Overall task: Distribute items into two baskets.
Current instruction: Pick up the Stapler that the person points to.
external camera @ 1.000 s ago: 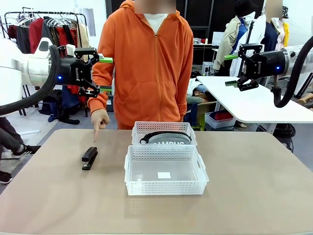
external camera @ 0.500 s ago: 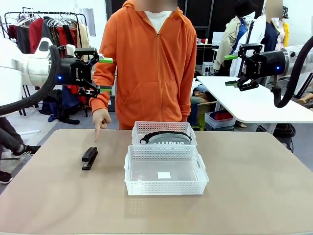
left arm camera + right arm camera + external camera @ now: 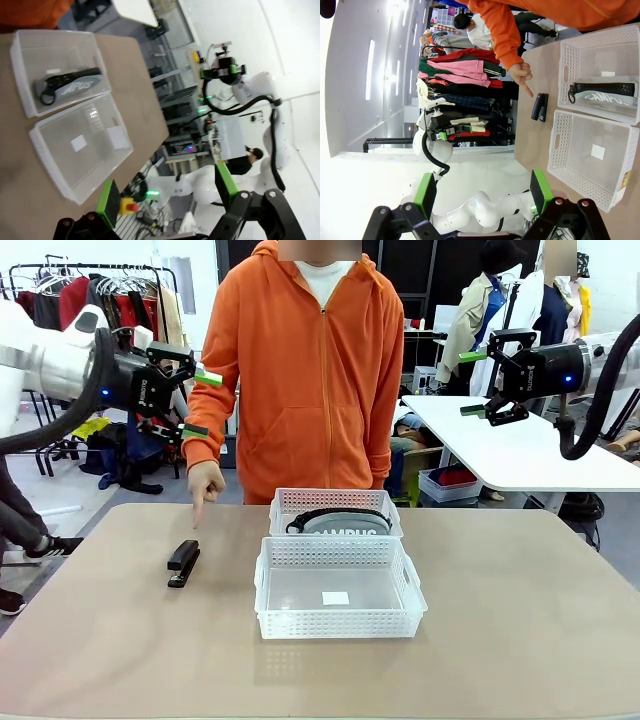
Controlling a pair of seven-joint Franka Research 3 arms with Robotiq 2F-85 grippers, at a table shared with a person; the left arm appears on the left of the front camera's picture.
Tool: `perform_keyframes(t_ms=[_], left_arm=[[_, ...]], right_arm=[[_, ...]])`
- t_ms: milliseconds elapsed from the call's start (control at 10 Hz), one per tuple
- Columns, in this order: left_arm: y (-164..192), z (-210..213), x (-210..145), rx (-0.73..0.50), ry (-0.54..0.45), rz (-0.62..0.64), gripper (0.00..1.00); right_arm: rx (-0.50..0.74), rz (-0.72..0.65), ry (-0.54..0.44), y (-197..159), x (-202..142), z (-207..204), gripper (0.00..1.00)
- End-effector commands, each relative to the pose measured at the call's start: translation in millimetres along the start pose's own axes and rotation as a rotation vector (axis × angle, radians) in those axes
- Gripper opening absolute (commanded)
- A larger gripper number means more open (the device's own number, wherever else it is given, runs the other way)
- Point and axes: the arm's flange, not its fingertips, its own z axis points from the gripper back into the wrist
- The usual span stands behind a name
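A small black stapler (image 3: 183,562) lies on the table's left side, and a person's hand (image 3: 203,485) points a finger down at it from behind. Two white lattice baskets stand in the middle, one behind the other. The far basket (image 3: 335,500) holds the grey pouch (image 3: 345,523) with its black strap. The near basket (image 3: 340,625) holds only a white label. My left gripper (image 3: 203,404) hangs open high above the stapler. My right gripper (image 3: 472,384) hangs open high at the right. The right wrist view shows the stapler (image 3: 540,107), pouch (image 3: 605,92) and hand (image 3: 522,75).
The person in an orange hoodie (image 3: 310,370) stands at the table's far edge, behind the baskets. A white side table (image 3: 520,455) stands at the back right, below my right arm. The tan tabletop (image 3: 520,610) lies bare to the right and in front of the baskets.
My left arm has drawn back a little to the left and its gripper has tilted. The pointing hand, stapler, baskets and right arm stay put.
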Motion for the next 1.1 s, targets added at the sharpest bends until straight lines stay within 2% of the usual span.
perform_keyframes(t_ms=[0,300,500,800,900,1000], left_arm=[[-19.2,15.9,11.9,0.160,0.002,-0.021,1.00],[-26.1,16.4,21.5,0.405,0.075,-0.040,1.00],[-21.0,4.9,28.7,0.595,0.041,-0.086,1.00],[-16.6,-8.8,31.3,0.772,0.061,-0.117,1.00],[-16.1,-9.9,31.7,0.805,0.059,-0.132,1.00],[-17.8,-12.8,31.8,0.779,0.035,-0.156,1.00]], right_arm=[[-0.003,-0.002,-0.007,4.2,1.4,1.2,1.00],[-0.003,-0.002,-0.007,4.2,1.4,1.2,1.00],[-0.003,-0.002,-0.007,4.2,1.4,1.2,1.00],[-0.003,-0.002,-0.007,4.2,1.4,1.2,1.00],[-0.003,-0.002,-0.007,4.2,1.4,1.2,1.00],[-0.003,-0.002,-0.007,4.2,1.4,1.2,1.00]])
